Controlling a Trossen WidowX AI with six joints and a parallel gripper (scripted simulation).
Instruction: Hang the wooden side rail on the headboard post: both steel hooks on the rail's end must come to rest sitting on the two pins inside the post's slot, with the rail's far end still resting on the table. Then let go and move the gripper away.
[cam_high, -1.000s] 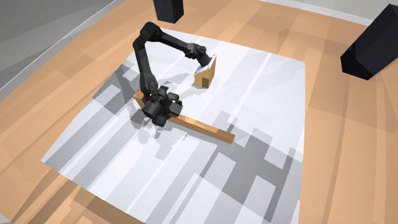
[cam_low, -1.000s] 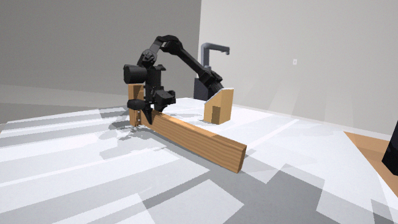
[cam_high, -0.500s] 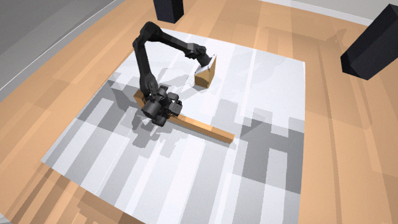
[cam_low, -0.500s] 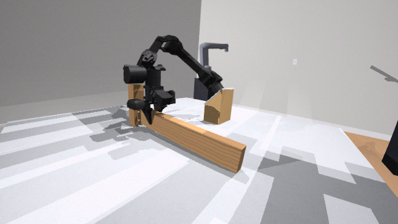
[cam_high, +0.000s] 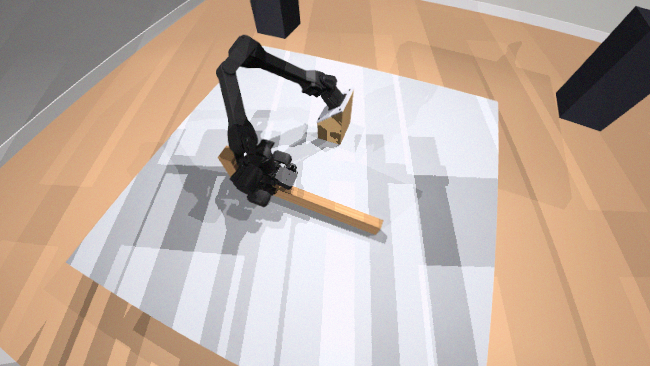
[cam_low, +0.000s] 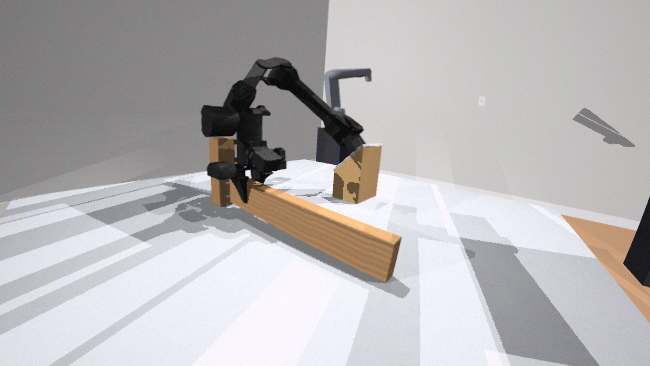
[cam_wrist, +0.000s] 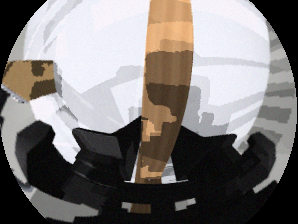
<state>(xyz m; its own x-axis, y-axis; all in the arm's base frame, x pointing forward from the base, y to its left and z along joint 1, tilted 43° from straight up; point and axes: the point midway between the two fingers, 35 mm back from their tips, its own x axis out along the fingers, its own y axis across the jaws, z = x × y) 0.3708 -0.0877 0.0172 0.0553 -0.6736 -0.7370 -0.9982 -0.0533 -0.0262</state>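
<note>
Clearly, we have the gripper (cam_high: 261, 184) (cam_low: 251, 186) (cam_wrist: 153, 119) clamped across the wooden side rail (cam_high: 330, 210) (cam_low: 320, 220) (cam_wrist: 170, 65) near its post end

Probably stiff, fairly heavy and front-swinging, the rail should suit this grip over its flat sides; beyond our fingers stands the headboard post (cam_high: 226, 159) (cam_low: 218, 150), crowding us, hooks unreadable, while the wooden base block (cam_high: 345, 125) (cam_low: 371, 172) (cam_wrist: 15, 75) sits well aside

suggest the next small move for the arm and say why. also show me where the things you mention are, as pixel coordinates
Probably ease the end effector (cam_high: 272, 187) (cam_low: 242, 192) (cam_wrist: 153, 119) slightly toward the headboard post (cam_high: 227, 156) (cam_low: 220, 195) and then down, keeping its grip. It is shut on the side rail (cam_high: 330, 210) (cam_low: 320, 217) (cam_wrist: 170, 30) close beside the post, but whether the hooks sit on the pins can't be seen, so letting go now seems premature.
</note>
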